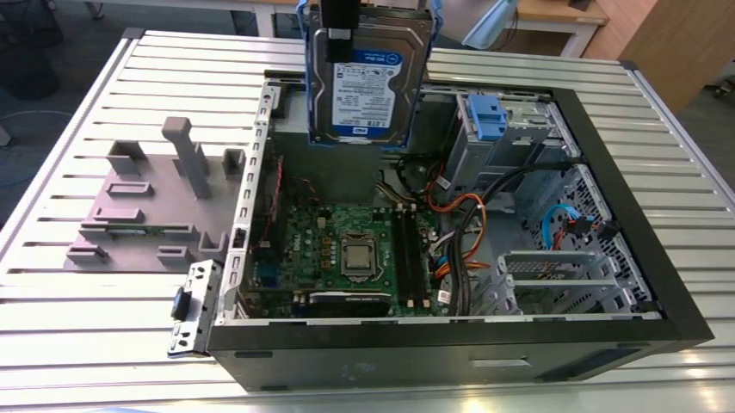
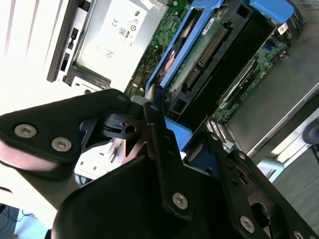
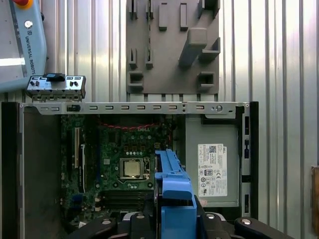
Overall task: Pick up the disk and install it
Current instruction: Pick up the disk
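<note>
We see the gripper (image 1: 337, 34) clamped shut on the disk (image 1: 367, 86), holding it upright above the open computer case (image 1: 597, 155), beside the grey stand (image 1: 150, 202)

The exterior view looks down obliquely on the open computer case (image 1: 460, 258); both wrist views look into it from closer.

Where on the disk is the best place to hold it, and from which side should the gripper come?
The blue bracket's upper edge, from above. The disk hangs upright over the open computer case, label facing the exterior view, and the gripper holds it at the top. Holding the narrow top edge leaves the flat faces and lower end free. This seems the best grip.
</note>
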